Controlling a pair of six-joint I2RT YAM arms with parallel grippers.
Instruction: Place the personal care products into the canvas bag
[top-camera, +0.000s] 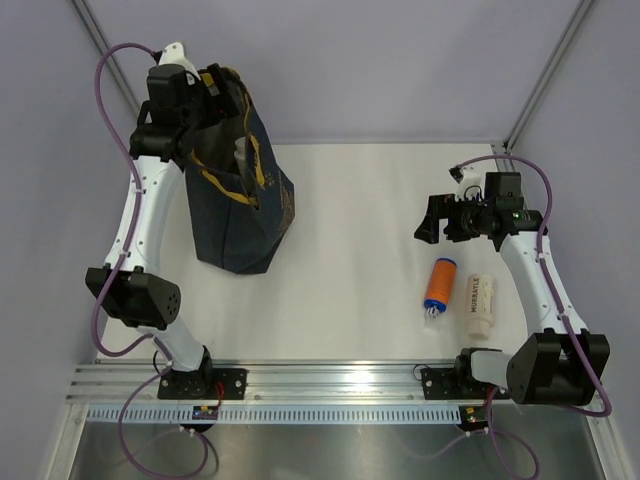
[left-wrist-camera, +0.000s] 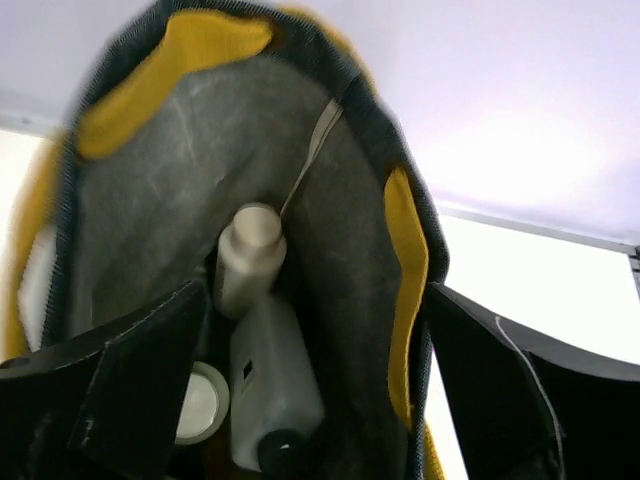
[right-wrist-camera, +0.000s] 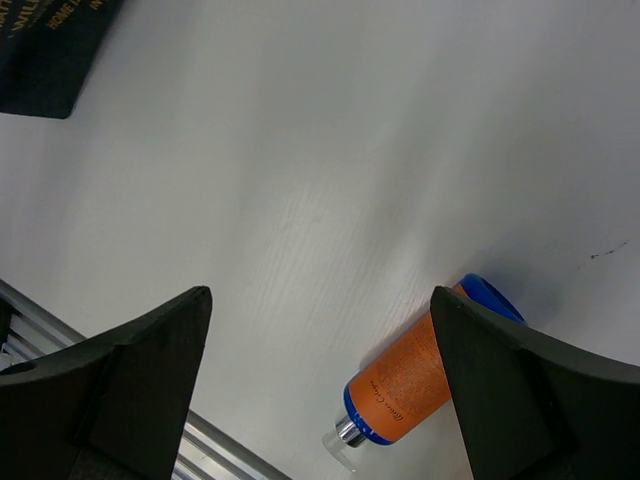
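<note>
Orange bottle (top-camera: 439, 284) is lying on the bench (top-camera: 350, 200); right pincer (right-wrist-camera: 320, 300) is hovering at its twelve o'clock, wide open, empty, needing to drop and grab it.

Bags: 1, a tall dark navy canvas bag (top-camera: 240, 200) w/ mustard trim, far left.

Bottles out on the white table (top-camera: 350, 200): 2, both lying near right. That's 1 orange bottle w/ blue cap (top-camera: 439, 286) and 1 cream tube (top-camera: 479, 304) just right of it.

Inside the bag, left wrist view: 3 items showing.
- 1 whitish bottle w/ pale cap (left-wrist-camera: 245, 265)
- 1 translucent grey bottle w/ black cap (left-wrist-camera: 272, 385)
- 1 round white lid (left-wrist-camera: 200, 402), body hidden

Total containers seen: 5. Can't tell if more lie deeper.

Arms: 2, white, i.e. left arm (top-camera: 140, 215) and right arm (top-camera: 540, 270).

Grippers: 2, black, two fingers each, i.e. left gripper (top-camera: 222, 100) and right gripper (top-camera: 432, 222).
</note>
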